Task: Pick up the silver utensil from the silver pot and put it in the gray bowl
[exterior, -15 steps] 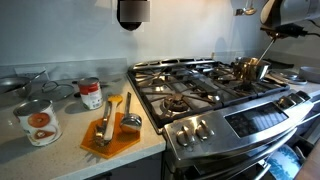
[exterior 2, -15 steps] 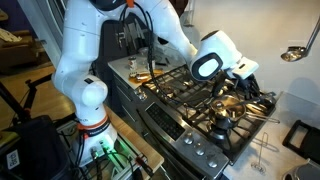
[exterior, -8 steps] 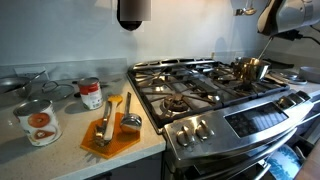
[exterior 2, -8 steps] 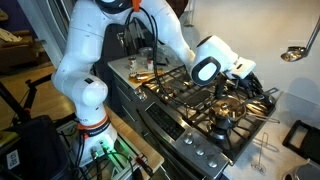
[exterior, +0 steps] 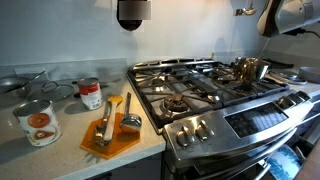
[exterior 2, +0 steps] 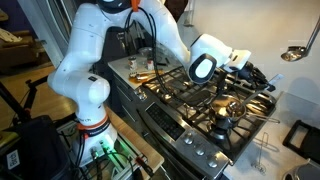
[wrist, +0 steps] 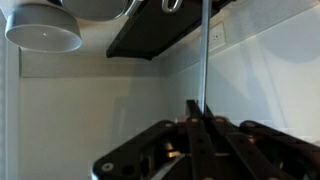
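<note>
The silver pot (exterior: 250,68) stands on a back burner of the gas stove and also shows in an exterior view (exterior 2: 228,104). My gripper (wrist: 197,118) is shut on the thin silver utensil (wrist: 205,55), whose handle runs straight up the wrist view. The gripper (exterior 2: 255,74) hangs above the pot, clear of it. In an exterior view only the arm's end (exterior: 288,12) shows at the top right, and the utensil runs down from it toward the pot. A low gray bowl-like shape (exterior: 285,74) sits just right of the pot.
The stove (exterior: 200,95) has raised black grates and front knobs. On the counter to its left are an orange board with utensils (exterior: 112,130), two cans (exterior: 38,122) and a gray dish (exterior: 14,83). A gray round shape (wrist: 44,28) hangs overhead.
The gripper has risen with the utensil. Its tip was in the pot a second ago and is still in it now.
</note>
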Motion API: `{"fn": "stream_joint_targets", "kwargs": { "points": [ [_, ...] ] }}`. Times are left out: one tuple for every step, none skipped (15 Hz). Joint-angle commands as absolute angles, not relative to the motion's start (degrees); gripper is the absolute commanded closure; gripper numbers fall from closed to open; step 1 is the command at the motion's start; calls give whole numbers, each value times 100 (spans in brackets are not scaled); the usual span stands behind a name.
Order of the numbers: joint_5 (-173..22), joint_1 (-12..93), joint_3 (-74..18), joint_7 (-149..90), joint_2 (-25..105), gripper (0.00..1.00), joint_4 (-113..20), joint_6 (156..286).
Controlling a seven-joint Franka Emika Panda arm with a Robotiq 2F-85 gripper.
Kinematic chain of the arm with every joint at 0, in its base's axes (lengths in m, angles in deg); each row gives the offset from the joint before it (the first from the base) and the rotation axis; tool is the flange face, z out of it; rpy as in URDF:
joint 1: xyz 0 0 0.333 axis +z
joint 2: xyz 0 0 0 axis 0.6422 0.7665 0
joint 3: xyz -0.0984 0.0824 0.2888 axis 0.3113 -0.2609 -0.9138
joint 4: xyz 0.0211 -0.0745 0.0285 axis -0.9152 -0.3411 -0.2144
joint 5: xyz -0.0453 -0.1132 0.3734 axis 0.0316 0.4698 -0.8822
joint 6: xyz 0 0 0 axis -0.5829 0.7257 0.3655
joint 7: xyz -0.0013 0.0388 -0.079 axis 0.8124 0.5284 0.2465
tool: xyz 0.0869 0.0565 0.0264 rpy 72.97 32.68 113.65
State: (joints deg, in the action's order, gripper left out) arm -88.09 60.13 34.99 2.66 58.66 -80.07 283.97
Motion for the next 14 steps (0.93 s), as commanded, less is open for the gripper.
{"fn": "stream_joint_targets", "kwargs": {
  "points": [
    [-9069,6885,4275,156,6002,99,-8436,28847],
    [-9813,6930,4150,-573,5942,99,-8436,28990],
    [-10073,7060,4250,-737,5986,99,-8471,29092],
    [-10454,7133,4272,-1052,5981,99,-8474,29174],
    [-10253,7319,4609,-635,6209,99,-8528,29233],
    [-10506,7351,4700,-745,6279,99,-8504,29259],
    [-11160,7257,4582,-1316,6178,99,-8416,29304],
    [-11409,7278,4720,-1370,6201,99,-8411,29285],
    [-11350,7396,5034,-1061,6390,99,-8474,29219],
    [-11577,7391,5153,-1133,6433,99,-8464,29210],
    [-12113,7261,5108,-1562,6397,99,-8373,29268],
    [-12373,7180,5200,-1605,6512,99,-8335,29260],
    [-12396,7073,5377,-1303,6832,99,-8344,29201],
    [-12609,6922,5375,-1339,6923,99,-8295,29183]
  ]
}}
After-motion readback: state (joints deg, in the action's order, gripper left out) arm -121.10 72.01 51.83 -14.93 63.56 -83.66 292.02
